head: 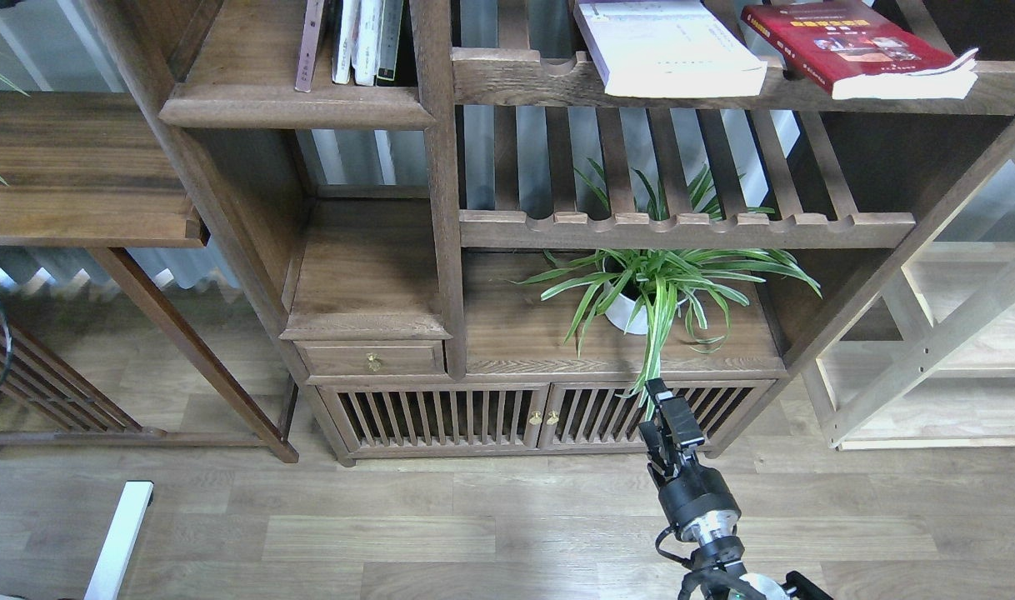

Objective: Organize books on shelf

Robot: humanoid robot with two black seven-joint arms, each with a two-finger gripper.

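Plainly, the main risk lies with the thick white-covered paperback [670, 46] and the glossy red paperback with its yellow title band [849, 42]: both lie flat on the slatted dark-wood rack [557, 79], overhanging its scalloped rail, so a clumsy upward reach could tip them off. The solid dark-brown shelf board with rounded moulded edge [295, 108] holds several thin upright books [353, 42]. The right end effector [670, 425], black and blocky, hangs low before the cabinet's slatted doors, just beside the drooping striped leaves of the potted plant [653, 292], which it might snag; whether its fingers are spread I cannot tell. The left end effector is out of sight.
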